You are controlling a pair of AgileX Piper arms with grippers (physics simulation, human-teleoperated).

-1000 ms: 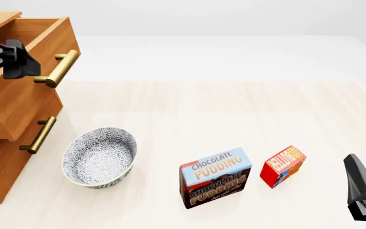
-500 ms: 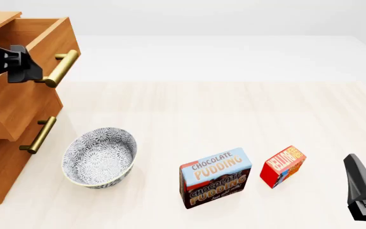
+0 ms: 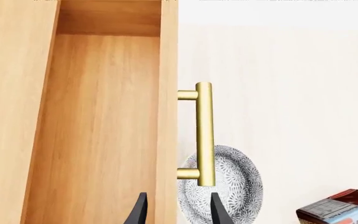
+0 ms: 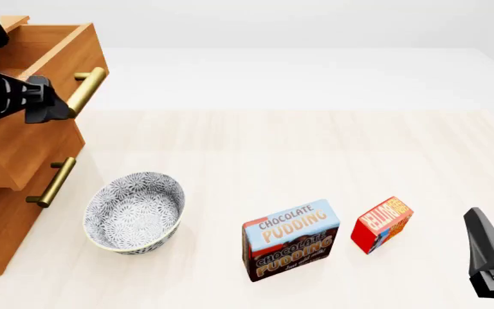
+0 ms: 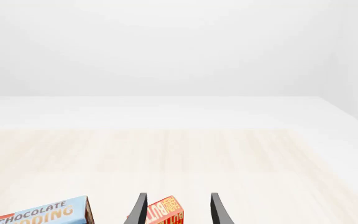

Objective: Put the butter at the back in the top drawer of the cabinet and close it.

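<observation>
Standing ahead of the spread right end effector, the butter looks light, rigid; grip its flat sides.

Pale wood-grain table fills most of the front view, with faint plank lines running front to back. Past its far edge there is a plain white floor, then a blank light grey wall. Lighting is even and soft, shadows faint. No windows visible.
</observation>
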